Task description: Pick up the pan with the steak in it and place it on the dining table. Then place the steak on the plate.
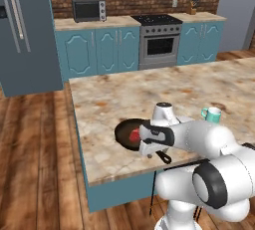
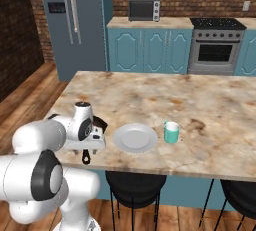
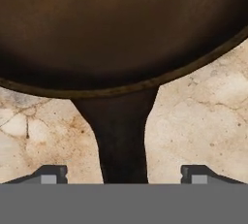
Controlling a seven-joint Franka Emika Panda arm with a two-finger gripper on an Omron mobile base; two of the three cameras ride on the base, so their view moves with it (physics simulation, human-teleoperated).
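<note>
The desk [image 1: 149, 87] is carrying everything, its marbled top spreading out beyond the tool [image 3: 124, 174]. The pan [image 1: 125, 130] is sitting flat on it directly ahead of the tool, its handle [image 3: 121, 140] running back between the fingertips [image 3: 53, 173], which are standing wide and clear of it. The plate [image 2: 134, 138] is lying just beside the tool. The steak [image 1: 134, 135] is resting inside the pan.

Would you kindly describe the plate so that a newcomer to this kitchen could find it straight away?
Start at the dining table, the big stone-topped island with the teal base. Along its near edge, the plate lies between the black pan and a teal mug. It is the only pale, flat, empty round dish there, whereas the pan is dark with a handle and the mug stands upright.
</note>
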